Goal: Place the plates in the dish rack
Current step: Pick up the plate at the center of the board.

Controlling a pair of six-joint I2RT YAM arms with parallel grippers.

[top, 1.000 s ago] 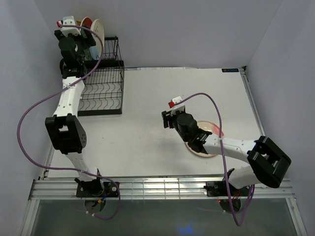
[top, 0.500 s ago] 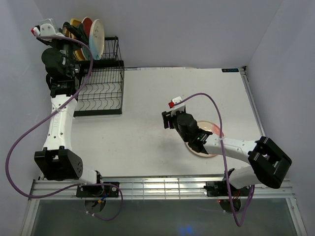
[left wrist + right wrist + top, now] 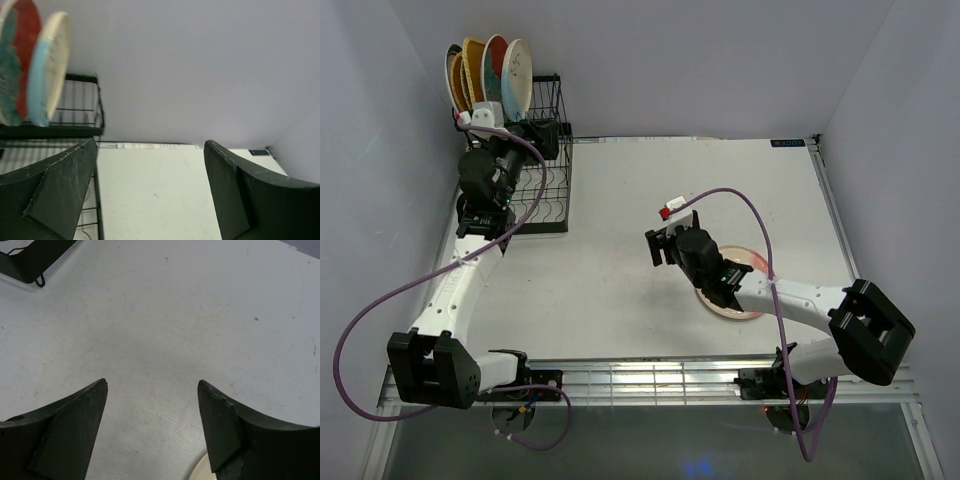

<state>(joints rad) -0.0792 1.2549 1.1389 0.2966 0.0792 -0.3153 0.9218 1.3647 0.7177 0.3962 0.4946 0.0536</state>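
Rack [image 3: 540,228] at eleven o'clock: plates [image 3: 472,62] stand on edge in its upper basket, the cream-blue plate [image 3: 47,65] outermost beside the red-teal plate [image 3: 17,60]. The pink-rimmed plate [image 3: 757,264] lies flat at four o'clock, under my right arm. My left gripper [image 3: 150,192] and right gripper [image 3: 152,427] gape wide, empty.

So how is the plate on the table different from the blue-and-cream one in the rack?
The cream-blue plate stands on edge in the dish rack, beside other plates; the cream-pink plate lies flat on the table, alone, partly under the right arm. One shows blue, the other pink. Both are round and cream.
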